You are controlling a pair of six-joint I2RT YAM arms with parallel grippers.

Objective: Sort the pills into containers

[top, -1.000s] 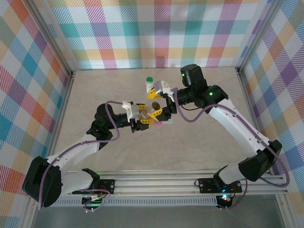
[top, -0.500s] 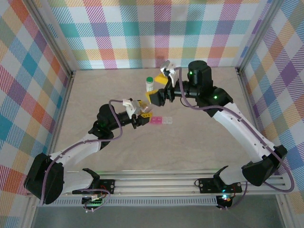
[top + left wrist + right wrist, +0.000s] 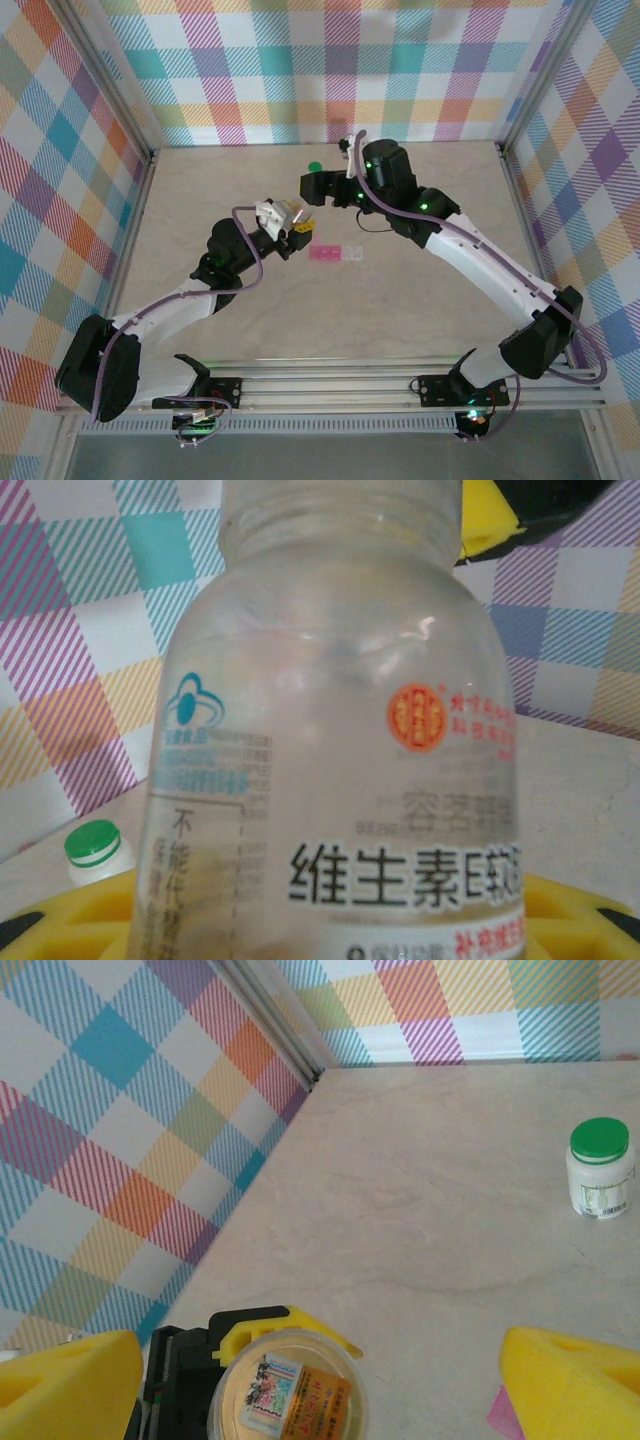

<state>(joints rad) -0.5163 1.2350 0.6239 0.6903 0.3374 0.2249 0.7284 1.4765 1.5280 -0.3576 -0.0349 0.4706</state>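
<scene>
Two claws, two different states. My left claw (image 3: pixel 295 226) is clamped on the clear bottle (image 3: pixel 330 740), which sits between its yellow pads (image 3: pixel 80 920) with the printed label toward the wrist camera. My right claw (image 3: pixel 308 192) has its jaws wide apart with nothing between them.

Change 1: one second back, the top view places my right claw close against my left claw, at the bottle. It is now shifted sideways and hangs just beyond my left claw, looking onto one end of the bottle. I cannot tell which end.

Change 2: my left claw is drawn back off the containers (image 3: pixel 337 254). The pink and clear strip lies uncovered on the worktop (image 3: pixel 420 290), just beside my left claw on its right, and on the near side of my right claw. Whether any compartment holds a pill is too small to tell.

A white bottle with a green cap (image 3: pixel 600 1172) stands upright near my right claw, on its far side.

Judgement: the two-claw step on the bottle is still under way. Next requirement: close my right claw on the end of the bottle. Risk: pills spilling beside the strip.
</scene>
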